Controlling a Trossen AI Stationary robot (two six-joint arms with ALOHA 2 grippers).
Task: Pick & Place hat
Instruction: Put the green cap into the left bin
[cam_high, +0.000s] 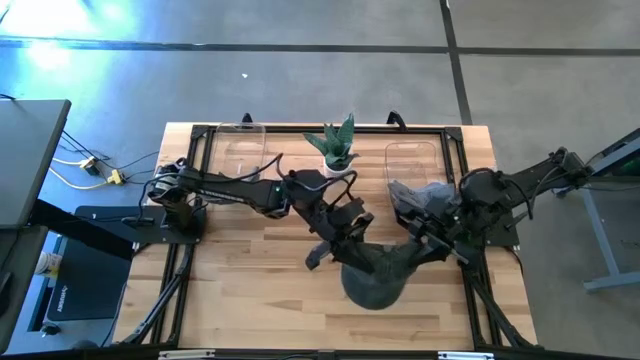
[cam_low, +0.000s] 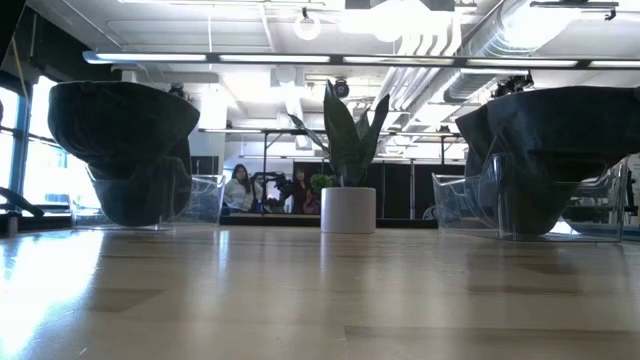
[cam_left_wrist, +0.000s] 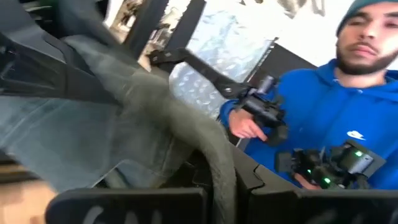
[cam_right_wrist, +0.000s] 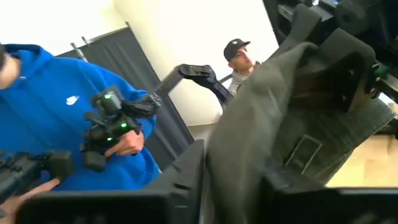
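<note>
A dark grey-green bucket hat (cam_high: 376, 276) hangs between my two grippers over the near middle of the table. My left gripper (cam_high: 345, 243) is shut on its left side and my right gripper (cam_high: 428, 245) is partly open on its right side. The left wrist view shows the hat (cam_left_wrist: 124, 118) as folded cloth running down between the fingers. The right wrist view shows the hat (cam_right_wrist: 292, 118) in the same way. The held hat does not show in the low view. My left gripper pinches the hat's rolled brim edge (cam_left_wrist: 219, 177) between its two fingers, reaching level from the table's left. The hat hangs off the table, its cloth slack toward the other gripper. My right gripper is partly open around a fold of the hat's brim (cam_right_wrist: 239, 171) on the opposite side, reaching level from the table's right. How many layers it has cannot be told. The crown sags below and between the two grippers.
A potted plant (cam_high: 338, 150) stands at the far middle, with a clear bin (cam_high: 240, 150) to its left and a clear bin (cam_high: 415, 165) to its right holding grey cloth (cam_high: 420, 195). A person in a blue hoodie (cam_left_wrist: 336, 112) stands beyond the near edge with hand-held controllers.
</note>
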